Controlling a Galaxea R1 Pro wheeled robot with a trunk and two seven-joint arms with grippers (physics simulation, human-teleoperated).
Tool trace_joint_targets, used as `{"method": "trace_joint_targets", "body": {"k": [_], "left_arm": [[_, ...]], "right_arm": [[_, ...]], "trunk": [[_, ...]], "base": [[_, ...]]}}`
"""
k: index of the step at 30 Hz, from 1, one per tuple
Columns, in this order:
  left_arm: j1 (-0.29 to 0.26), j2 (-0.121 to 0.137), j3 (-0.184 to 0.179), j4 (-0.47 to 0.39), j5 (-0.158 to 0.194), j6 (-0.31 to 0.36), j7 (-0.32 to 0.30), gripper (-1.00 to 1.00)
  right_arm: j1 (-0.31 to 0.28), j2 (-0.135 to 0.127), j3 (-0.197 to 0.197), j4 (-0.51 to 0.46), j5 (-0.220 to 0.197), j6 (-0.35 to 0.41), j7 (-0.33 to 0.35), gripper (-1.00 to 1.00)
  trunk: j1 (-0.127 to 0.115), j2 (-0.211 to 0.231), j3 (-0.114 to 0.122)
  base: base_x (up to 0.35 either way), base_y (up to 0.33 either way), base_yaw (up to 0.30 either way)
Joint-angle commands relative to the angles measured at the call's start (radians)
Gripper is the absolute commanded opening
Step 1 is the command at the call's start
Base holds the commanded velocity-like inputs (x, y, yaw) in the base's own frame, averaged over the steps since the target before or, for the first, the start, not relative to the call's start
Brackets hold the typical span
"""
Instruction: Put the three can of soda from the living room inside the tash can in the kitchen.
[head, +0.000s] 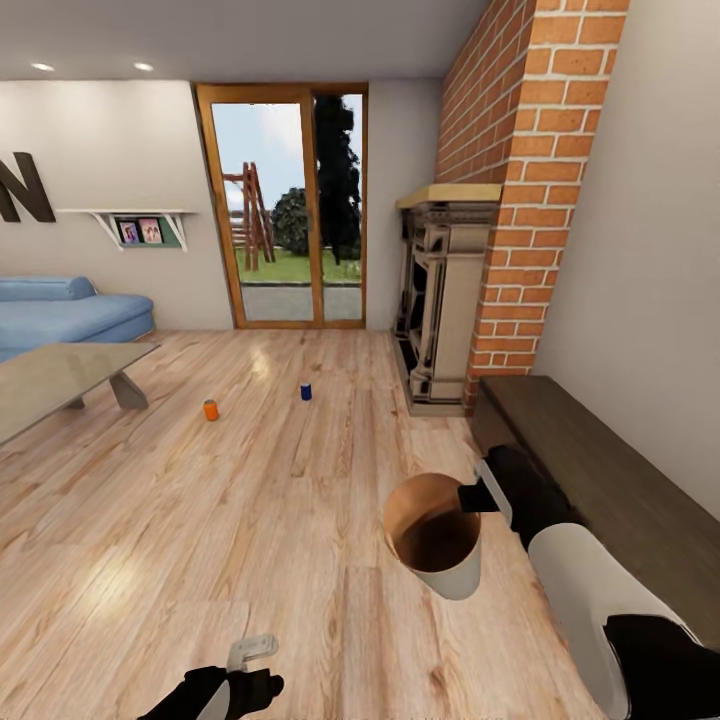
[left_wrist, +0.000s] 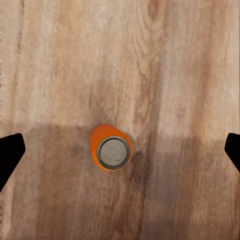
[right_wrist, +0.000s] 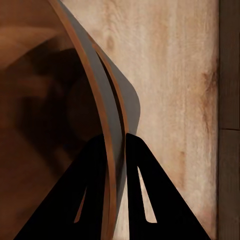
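The trash can (head: 437, 545), grey outside and tan inside, hangs tilted over the wood floor. My right gripper (head: 472, 497) is shut on its rim; in the right wrist view the fingers (right_wrist: 137, 200) pinch the bin's wall (right_wrist: 112, 100). One orange soda can (left_wrist: 111, 149) stands upright on the floor straight below my open left gripper (left_wrist: 123, 145), between its wide-spread fingertips. In the head view the left gripper (head: 253, 665) is at the bottom edge. A second orange can (head: 210, 410) and the dark blue can (head: 306, 391) stand farther off on the floor.
A low grey-wood table (head: 50, 385) and a blue sofa (head: 70, 312) are at the left. The fireplace (head: 440, 300), brick chimney (head: 525, 200) and a dark low bench (head: 600, 480) line the right wall. Glass doors (head: 290, 210) are straight ahead.
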Motion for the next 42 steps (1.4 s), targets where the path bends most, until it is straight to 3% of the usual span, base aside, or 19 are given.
{"method": "trace_joint_targets", "body": {"k": [1,6,14,24,42], "left_arm": [[0.000,0.000,0.000,0.000,0.000,0.000,0.010,1.00],[0.000,-0.002,-0.002,0.000,-0.001,-0.002,0.043,1.00],[0.000,-0.002,-0.003,0.000,0.001,-0.005,0.054,1.00],[0.000,-0.003,-0.004,0.000,0.002,-0.015,0.054,1.00],[0.000,-0.008,-0.008,0.000,0.000,-0.026,0.053,1.00]], "right_arm": [[-0.001,0.011,-0.001,0.001,0.000,0.000,0.003,-1.00],[-0.017,0.038,-0.004,0.019,0.001,0.000,0.003,-1.00],[-0.193,0.046,-0.012,0.265,-0.002,0.000,0.004,-1.00],[-0.331,0.050,-0.019,0.420,-0.003,0.000,0.003,-1.00],[-0.371,0.052,-0.019,0.470,-0.004,0.000,0.003,-1.00]], "trunk": [[0.004,-0.007,-0.003],[0.023,-0.042,-0.019],[0.054,-0.098,-0.044],[0.092,-0.168,-0.075],[0.161,-0.294,-0.131]], "base": [[0.000,0.000,0.000],[0.000,0.000,0.000],[0.000,0.000,0.000],[0.000,0.000,0.000],[0.000,0.000,0.000]]}}
